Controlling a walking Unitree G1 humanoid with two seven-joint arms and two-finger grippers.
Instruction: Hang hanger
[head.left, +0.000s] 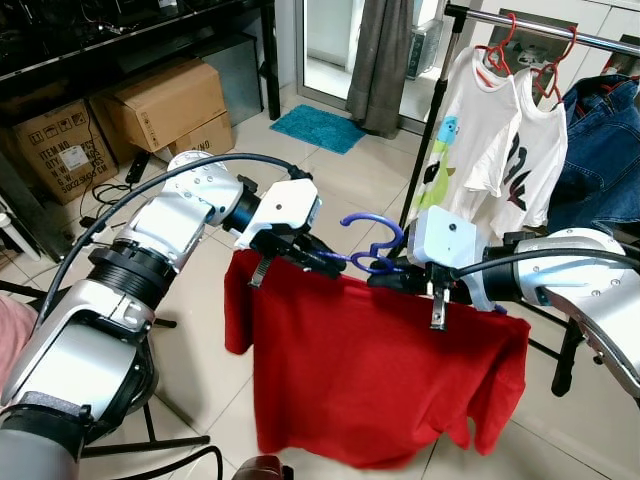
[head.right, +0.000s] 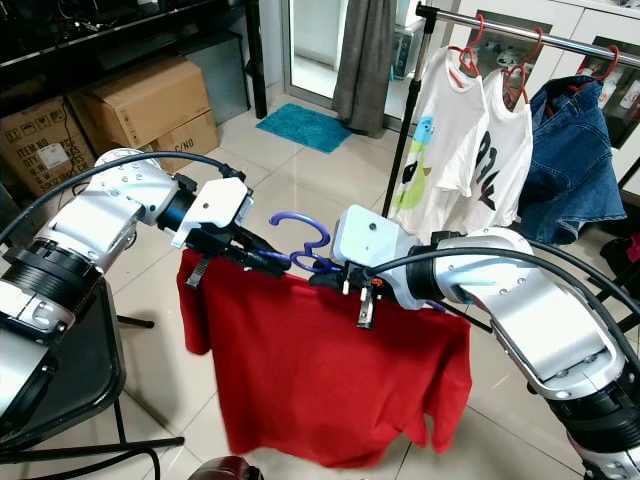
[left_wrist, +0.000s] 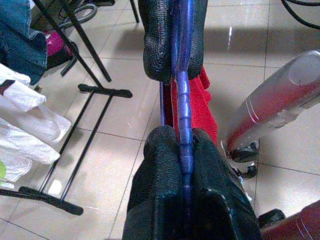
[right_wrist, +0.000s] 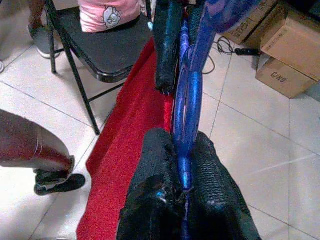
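Observation:
A blue plastic hanger (head.left: 372, 238) carries a red shirt (head.left: 370, 370) that hangs down between my two arms, above the tiled floor. My left gripper (head.left: 318, 262) is shut on the hanger's left arm, and the blue bar (left_wrist: 182, 100) runs between its black fingers. My right gripper (head.left: 392, 276) is shut on the hanger just beside the hook, with the blue plastic (right_wrist: 187, 125) pinched between its pads. The clothes rail (head.left: 560, 30) stands up and to the right, apart from the hanger's hook.
On the rail hang two white T-shirts (head.left: 490, 140) on red hangers and a denim jacket (head.left: 600, 150). The rack's black post (head.left: 425, 150) and floor base (left_wrist: 75, 165) are close by. Cardboard boxes (head.left: 170, 105) sit at the back left. A black chair (right_wrist: 100, 50) stands near.

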